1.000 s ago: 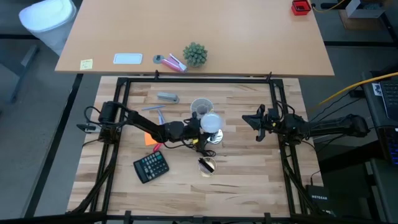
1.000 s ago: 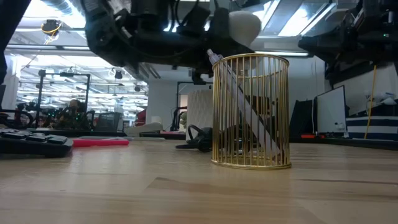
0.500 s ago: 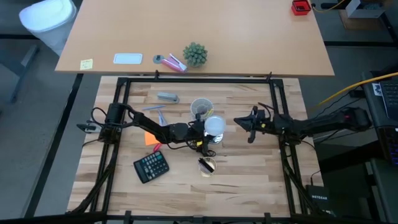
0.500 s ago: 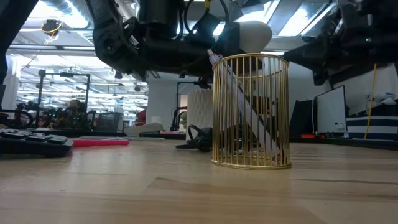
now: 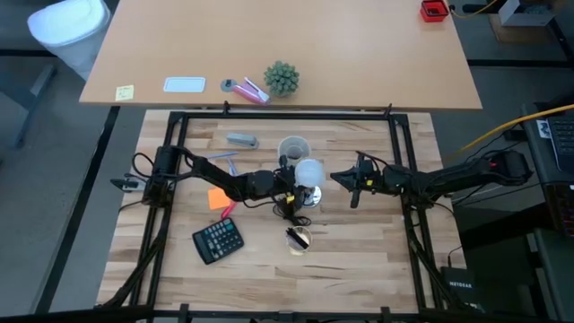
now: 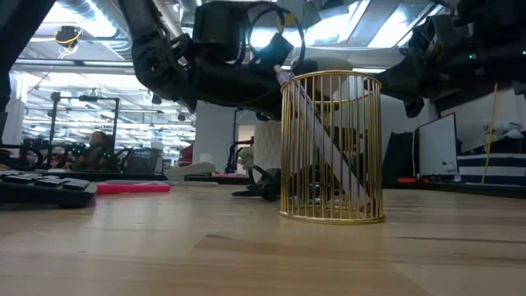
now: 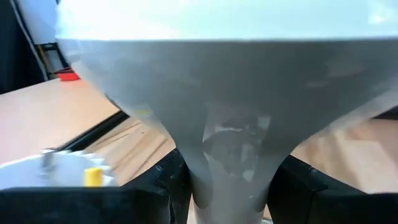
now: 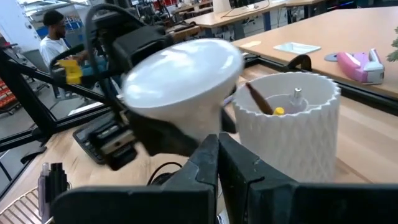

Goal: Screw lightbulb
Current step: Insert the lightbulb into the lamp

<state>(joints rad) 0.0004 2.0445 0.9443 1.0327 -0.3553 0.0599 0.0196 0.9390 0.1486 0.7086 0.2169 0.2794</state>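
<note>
Left gripper (image 5: 289, 186) is clamping the bulb (image 5: 308, 171) by its neck, so I'm lining its base over the socket; right gripper (image 5: 343, 179), clenched empty, is hovering beside.

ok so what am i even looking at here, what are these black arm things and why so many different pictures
These are two dark robot arms at a wooden table, filmed by four cameras at once: one overhead, one at table height, one on each wrist.

The left gripper holds a small white pear-shaped lightbulb by its neck above the table. The left wrist view shows it close up, a dark finger on each side. The right gripper, shut and empty, points at the bulb from the other side.

Also on the table: a black calculator, a gold wire cup, a pale ribbed cup with pens, and an orange note.
</note>
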